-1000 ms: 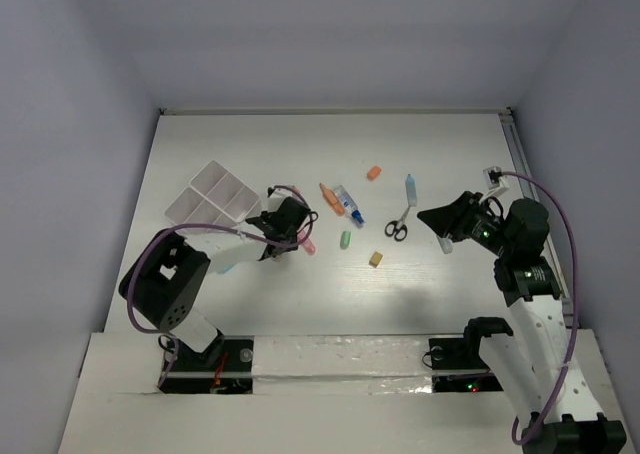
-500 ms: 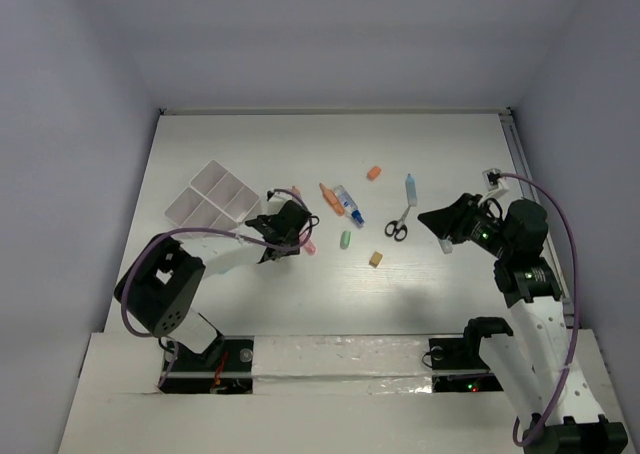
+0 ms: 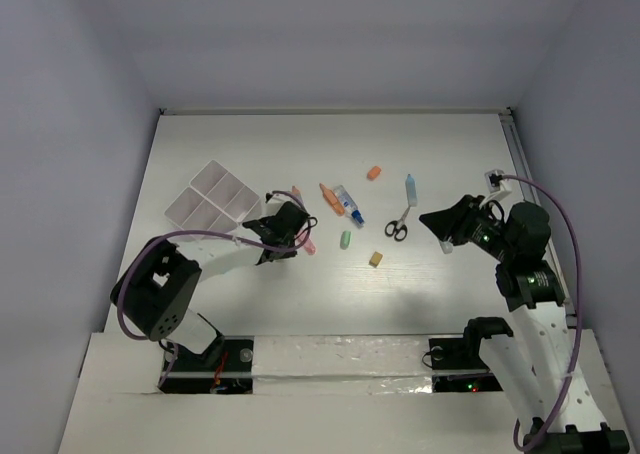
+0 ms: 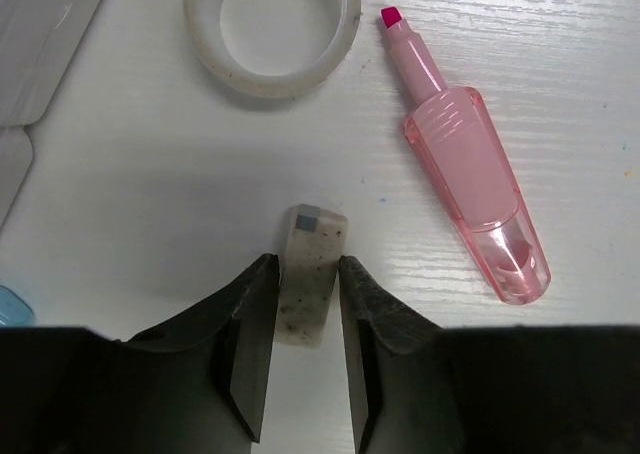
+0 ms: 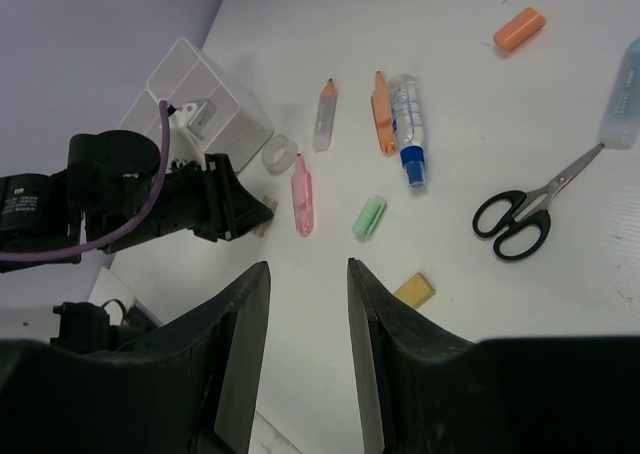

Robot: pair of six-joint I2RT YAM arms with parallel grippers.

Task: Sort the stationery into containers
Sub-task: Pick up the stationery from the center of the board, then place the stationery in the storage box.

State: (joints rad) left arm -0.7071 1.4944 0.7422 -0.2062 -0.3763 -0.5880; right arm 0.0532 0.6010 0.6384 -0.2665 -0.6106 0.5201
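Speckled eraser [image 4: 310, 274] pinched in the left end effector [image 4: 308, 266]
it lies flat on the tabletop [image 4: 150, 174], pink marker [image 4: 470, 194] just beside it, clear tape ring [image 4: 272, 24] near, containers [image 3: 212, 196] off to the left; right end effector [image 5: 308, 274] hangs open and empty over by the scissors [image 3: 397, 226], well apart

Visible between the jaws: the speckled eraser's [image 4: 312, 259] lower end. Cut off by view edges: containers [image 4: 40, 29], light blue marker [image 5: 622, 94].
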